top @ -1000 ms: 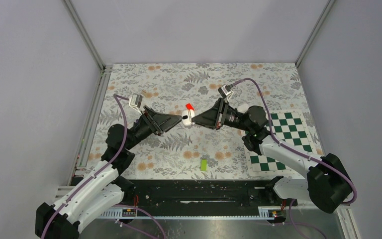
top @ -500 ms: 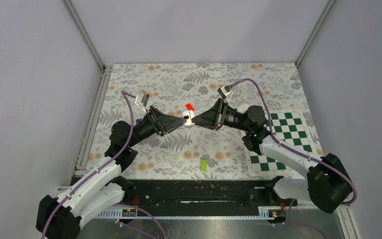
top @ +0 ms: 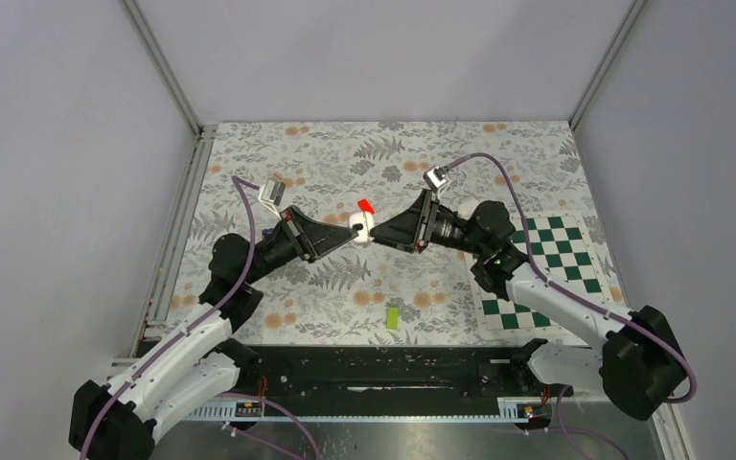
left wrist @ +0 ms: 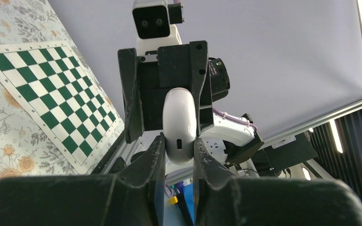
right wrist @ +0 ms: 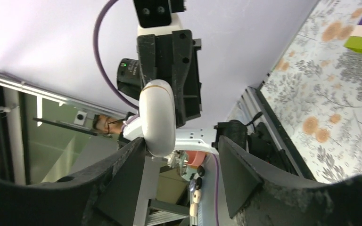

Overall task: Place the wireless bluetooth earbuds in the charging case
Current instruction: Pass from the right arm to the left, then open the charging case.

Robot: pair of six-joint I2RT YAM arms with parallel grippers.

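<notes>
Since the left gripper (left wrist: 178, 142) is pinched on the near end of the charging case (left wrist: 179, 115), which sits in the air between its fingertips, it should keep a firm, level squeeze. Just beyond the case, the right gripper (right wrist: 181, 143) stands spread, with one finger touching the shell. It would do best to back straight off without nudging the case. The earbuds cannot be made out.

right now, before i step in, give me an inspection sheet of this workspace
surface: floral cloth, checkered mat on the right
job's things: white case at centre between the two grippers; earbuds not clearly seen
clutter: red block, green block
grippers: left gripper shut on the case; right gripper open, one finger beside the case
cables: purple cables along both arms
surroundings: grey walls, metal frame posts
</notes>
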